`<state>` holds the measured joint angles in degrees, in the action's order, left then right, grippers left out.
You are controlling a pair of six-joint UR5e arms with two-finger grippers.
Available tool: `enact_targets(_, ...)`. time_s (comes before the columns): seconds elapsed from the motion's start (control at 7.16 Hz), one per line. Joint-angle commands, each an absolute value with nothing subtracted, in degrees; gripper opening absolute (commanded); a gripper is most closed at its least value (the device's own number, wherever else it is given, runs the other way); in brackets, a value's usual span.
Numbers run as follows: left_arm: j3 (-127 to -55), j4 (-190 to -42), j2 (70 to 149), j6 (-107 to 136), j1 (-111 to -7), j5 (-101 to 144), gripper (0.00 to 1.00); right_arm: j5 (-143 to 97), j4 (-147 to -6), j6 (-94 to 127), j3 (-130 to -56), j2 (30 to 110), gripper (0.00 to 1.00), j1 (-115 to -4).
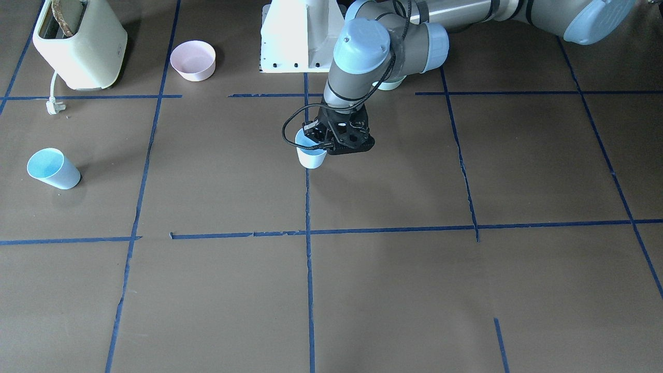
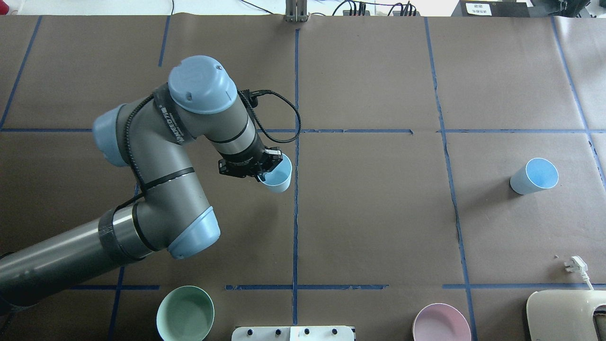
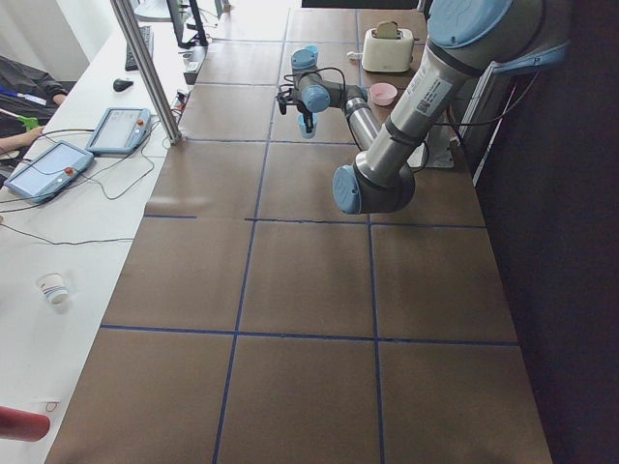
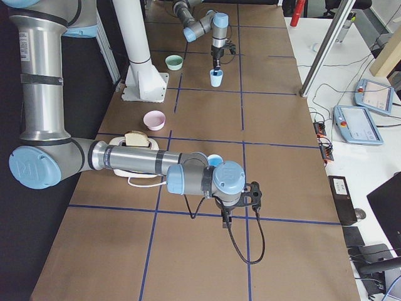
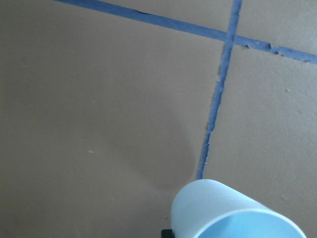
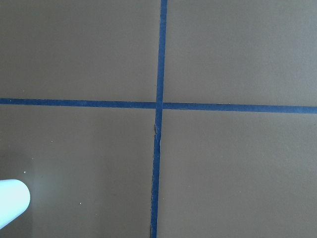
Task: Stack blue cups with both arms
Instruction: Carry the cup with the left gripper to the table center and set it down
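My left gripper (image 1: 322,141) is shut on the rim of one blue cup (image 1: 312,157) near the table's middle, beside the centre tape line. One finger is inside the cup and one outside. The cup hangs upright, at or just above the paper; it also shows in the overhead view (image 2: 279,176) and the left wrist view (image 5: 233,213). The second blue cup (image 2: 535,176) stands alone on the robot's right side (image 1: 53,169). My right gripper (image 4: 224,219) shows only in the exterior right view, raised near that cup; I cannot tell whether it is open or shut. The cup's edge shows in the right wrist view (image 6: 12,198).
A cream toaster (image 1: 77,46) with a bread slice and its loose plug (image 1: 54,106) sit at the robot's right rear. A pink bowl (image 1: 193,59) and a mint-green bowl (image 2: 185,312) flank the white pedestal (image 1: 300,36). Blue tape lines grid the brown paper.
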<state>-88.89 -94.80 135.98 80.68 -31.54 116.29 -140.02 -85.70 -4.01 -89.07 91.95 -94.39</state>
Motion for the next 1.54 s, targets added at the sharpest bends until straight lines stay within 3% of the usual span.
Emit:
enact_targets(0.0, -85.78, -95.80, 137.38, 80.77, -30.33, 114.44, 0.00, -140.19, -84.73, -3.87, -88.86, 92.29, 1.00, -94.39)
enact_targets(0.42, -85.78, -95.80, 136.49, 80.68, -30.24, 114.43, 0.02, -140.27, -84.73, -3.78, -89.12, 92.29, 1.00, -94.39)
enact_targets(0.56, -85.78, -95.80, 136.49, 80.68, -30.15, 114.43, 0.13, -140.27, -84.73, -3.78, -89.21, 92.20, 1.00, -94.39)
enact_targets(0.7, -85.78, -95.80, 136.49, 80.68, -30.15, 114.43, 0.74, -140.27, -84.73, -3.87, -89.30, 92.20, 1.00, -94.39)
enact_targets(0.84, -86.30, -95.97, 135.97, 80.60, -30.06, 114.35, 1.00, -140.27, -84.73, -3.87, -89.30, 92.11, 1.00, -94.39)
enact_targets(1.4, -89.97, -95.38, 135.62, 80.42, -31.98, 114.87, 1.00, -140.27, -84.64, -3.87, -89.38, 91.67, 1.00, -94.39)
